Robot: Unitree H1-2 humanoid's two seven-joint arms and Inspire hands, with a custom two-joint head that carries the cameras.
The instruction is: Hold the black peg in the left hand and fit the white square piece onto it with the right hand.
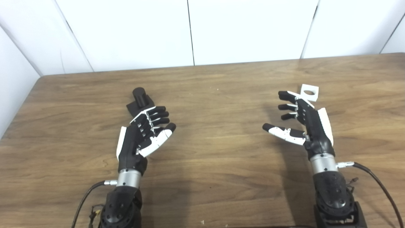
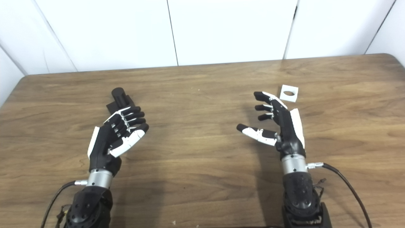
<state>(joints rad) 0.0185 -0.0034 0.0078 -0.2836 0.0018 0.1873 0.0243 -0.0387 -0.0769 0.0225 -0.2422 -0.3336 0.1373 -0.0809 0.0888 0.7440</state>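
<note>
Left eye view — one black peg, one white square piece, left hand and right hand both empty, fingers spread.

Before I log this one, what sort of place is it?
Probably a lab test bench: a bare wooden table against plain white wall panels, with only a black peg and white square piece laid out.

You see a black peg and a white square piece on a brown wood-grain table, black-and-white left hand and right hand on silver wrists, before white wall panels with dark seams.
</note>
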